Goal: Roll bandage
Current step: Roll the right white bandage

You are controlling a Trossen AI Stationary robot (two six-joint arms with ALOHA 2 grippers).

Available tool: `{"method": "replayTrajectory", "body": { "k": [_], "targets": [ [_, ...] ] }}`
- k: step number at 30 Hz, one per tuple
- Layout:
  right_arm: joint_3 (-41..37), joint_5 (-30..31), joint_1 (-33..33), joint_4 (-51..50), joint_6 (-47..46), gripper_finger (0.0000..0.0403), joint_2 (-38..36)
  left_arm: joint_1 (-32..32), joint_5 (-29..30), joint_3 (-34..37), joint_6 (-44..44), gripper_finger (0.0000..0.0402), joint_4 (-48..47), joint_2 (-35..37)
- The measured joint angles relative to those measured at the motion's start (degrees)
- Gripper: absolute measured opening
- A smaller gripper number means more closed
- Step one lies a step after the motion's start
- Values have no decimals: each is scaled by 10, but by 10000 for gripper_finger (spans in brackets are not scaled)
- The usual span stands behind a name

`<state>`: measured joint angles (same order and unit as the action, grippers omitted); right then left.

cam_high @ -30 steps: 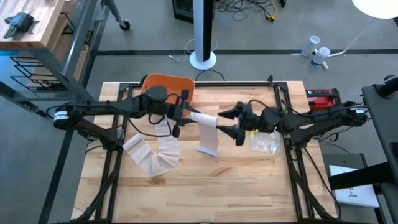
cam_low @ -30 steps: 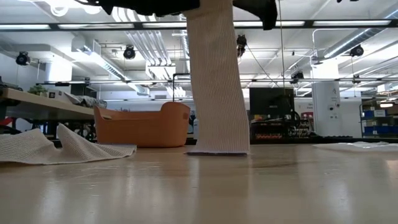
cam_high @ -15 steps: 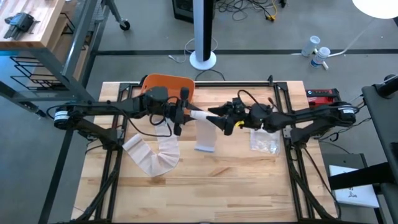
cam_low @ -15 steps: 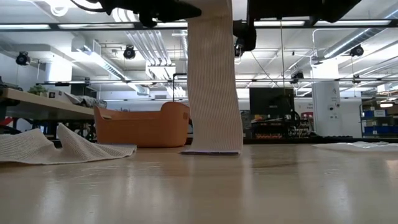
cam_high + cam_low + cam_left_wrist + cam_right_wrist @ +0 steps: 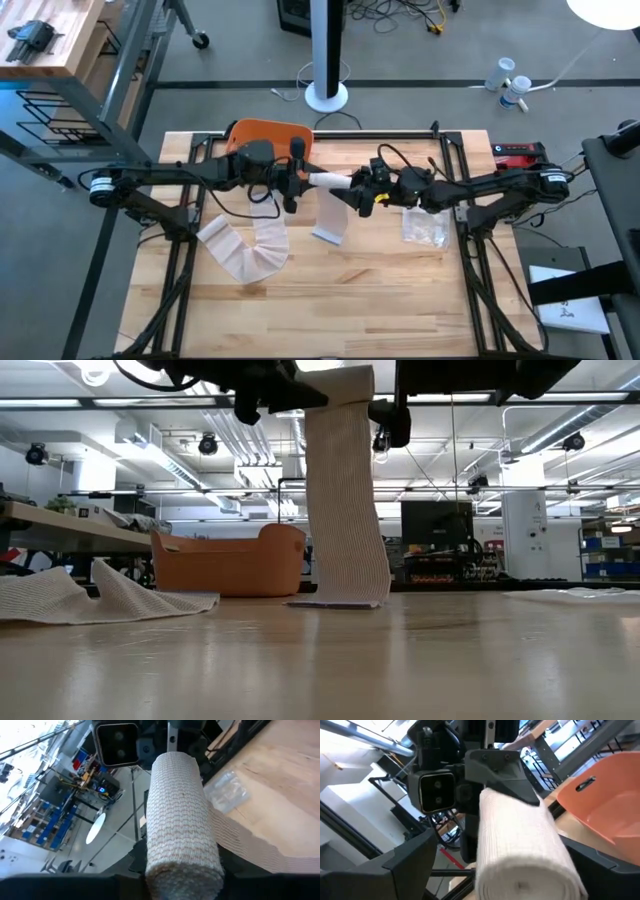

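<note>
A white bandage roll point(image 5: 325, 180) hangs level above the table's middle, between my two grippers. Its loose strip point(image 5: 345, 510) drops from the roll, and the strip's end point(image 5: 335, 601) lies on the table. My left gripper point(image 5: 297, 182) is shut on the roll's left end. My right gripper point(image 5: 352, 192) is open, with one finger on either side of the roll's right end point(image 5: 525, 865). I cannot tell whether these fingers touch it. A second bandage point(image 5: 245, 250) lies unrolled and crumpled on the table at the near left. My left gripper pinches the roll's left end point(image 5: 182, 862) between its two fingers, coming level from the table's left and lying along the roll's axis. The roll is lifted clear and held level. Its strip hangs below with a slight bow, and the strip's end rests on the table.
An orange basket point(image 5: 270, 137) stands at the far left, just behind my left arm. A clear plastic bag point(image 5: 425, 227) lies under my right arm. A red tool point(image 5: 517, 157) sits at the far right edge. The near half of the table point(image 5: 330, 310) is mostly bare wood.
My right gripper has moved toward the table's left, up to the roll, and its fingers now stand around the roll's right end. The hanging strip has slackened a little, and its end has slid slightly toward the left.
</note>
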<state>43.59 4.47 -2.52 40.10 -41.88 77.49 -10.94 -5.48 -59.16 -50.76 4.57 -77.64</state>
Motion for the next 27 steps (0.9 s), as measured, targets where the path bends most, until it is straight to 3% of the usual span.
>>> {"method": "replayTrajectory", "body": {
  "k": [6, 15, 23, 27],
  "targets": [
    [0, -5, 0, -11, 36, 344, 0, 0, -2, 1, 0, 114, 9, -6],
    [0, -24, 0, 13, 199, 344, -13, 1, -67, 1, 23, 108, 9, 2],
    [0, -22, 0, 6, 185, 344, -12, 3, -76, -1, 30, 111, 12, 3],
    [0, -50, 0, 1, 188, 344, -8, 4, -76, -1, 34, 107, 12, 4]
  ]
}}
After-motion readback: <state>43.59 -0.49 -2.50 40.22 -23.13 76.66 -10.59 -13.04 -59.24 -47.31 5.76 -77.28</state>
